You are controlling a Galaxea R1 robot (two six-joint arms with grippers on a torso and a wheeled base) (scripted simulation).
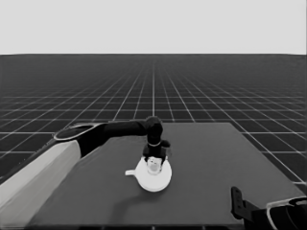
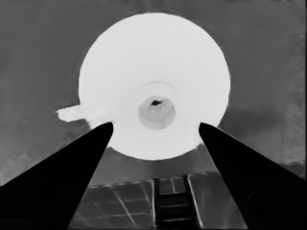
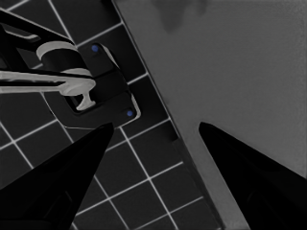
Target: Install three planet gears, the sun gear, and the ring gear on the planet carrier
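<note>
One wide white disc, the larger round part (ring gear) (image 1: 153,178) (image 2: 153,62), lies flat near the table's middle with a small grey centre opening (image 2: 157,112). My left gripper (image 1: 154,159) (image 2: 154,125) hangs straight above it, open. Its fingertips (image 2: 103,132) stand over the disc's rim on either side and hold nothing. A thin white piece (image 1: 130,172) (image 2: 72,113) pokes out from under the disc's left side. The planet gears, sun gear and planet carrier are hidden. My right gripper (image 1: 237,201) (image 3: 156,125) is parked open at the lower right corner.
The dark table (image 1: 216,158) ends close behind the left arm's elbow. In the right wrist view the table's edge (image 3: 158,100) runs diagonally, with the floor grid and dark machinery with blue lights (image 3: 96,91) beyond it.
</note>
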